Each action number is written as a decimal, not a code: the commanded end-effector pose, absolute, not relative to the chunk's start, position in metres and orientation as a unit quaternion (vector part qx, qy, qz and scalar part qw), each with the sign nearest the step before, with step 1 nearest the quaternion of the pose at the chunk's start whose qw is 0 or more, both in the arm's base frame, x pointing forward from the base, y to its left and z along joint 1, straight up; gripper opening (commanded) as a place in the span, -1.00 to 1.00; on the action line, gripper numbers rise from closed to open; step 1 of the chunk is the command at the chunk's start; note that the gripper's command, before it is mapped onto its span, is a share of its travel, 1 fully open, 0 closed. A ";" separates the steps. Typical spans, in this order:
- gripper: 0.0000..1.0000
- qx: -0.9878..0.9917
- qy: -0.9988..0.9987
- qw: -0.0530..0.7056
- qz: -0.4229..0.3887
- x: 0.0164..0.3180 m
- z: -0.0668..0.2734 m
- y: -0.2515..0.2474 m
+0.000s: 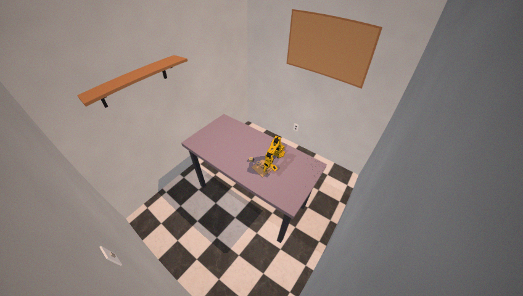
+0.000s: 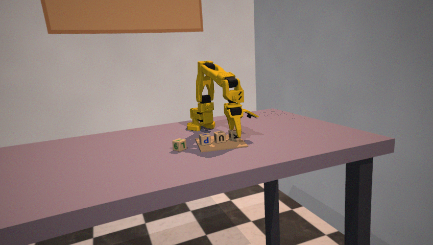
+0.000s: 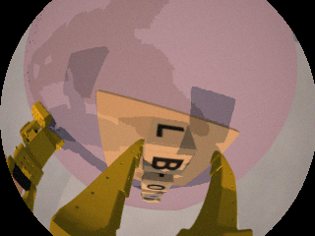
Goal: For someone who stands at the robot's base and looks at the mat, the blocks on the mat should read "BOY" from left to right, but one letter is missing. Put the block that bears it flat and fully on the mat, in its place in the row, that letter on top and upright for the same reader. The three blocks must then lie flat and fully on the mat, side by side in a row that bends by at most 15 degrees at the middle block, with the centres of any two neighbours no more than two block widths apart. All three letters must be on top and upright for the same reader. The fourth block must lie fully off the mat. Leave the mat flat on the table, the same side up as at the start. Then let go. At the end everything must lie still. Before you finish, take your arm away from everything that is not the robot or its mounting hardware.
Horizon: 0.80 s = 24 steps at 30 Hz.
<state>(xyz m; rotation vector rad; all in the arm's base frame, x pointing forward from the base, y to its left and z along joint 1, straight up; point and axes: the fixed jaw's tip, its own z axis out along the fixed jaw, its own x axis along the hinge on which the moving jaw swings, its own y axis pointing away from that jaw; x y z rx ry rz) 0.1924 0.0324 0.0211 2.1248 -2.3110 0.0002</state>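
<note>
A tan mat [image 2: 221, 145] lies on the purple table in front of the arm's base. Three letter blocks stand on it in a row. The left block [image 2: 205, 139] shows a blue letter on its side, and the middle block [image 2: 219, 137] shows a dark one. The right block [image 2: 234, 135] sits between my fingers. In the wrist view this block [image 3: 164, 167] rests on the mat [image 3: 132, 128] and shows a black B, with an L on the adjoining far face. My gripper [image 3: 177, 153] straddles it, open, with a gap at the right finger. The gripper [image 2: 237, 138] points straight down.
A fourth block [image 2: 179, 144] with green marks lies on the table to the left of the mat, apart from it. The arm's base [image 2: 201, 119] stands behind the mat. The table's edge [image 1: 256, 190] is well away from the mat's front.
</note>
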 end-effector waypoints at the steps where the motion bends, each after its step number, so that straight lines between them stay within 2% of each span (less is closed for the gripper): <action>1: -0.29 0.676 -0.736 -0.022 0.015 0.200 0.029 0.034; 9: -0.29 0.676 -0.736 -0.022 0.015 0.200 0.034 0.034; 24: -0.29 0.676 -0.736 -0.022 0.015 0.199 0.077 0.034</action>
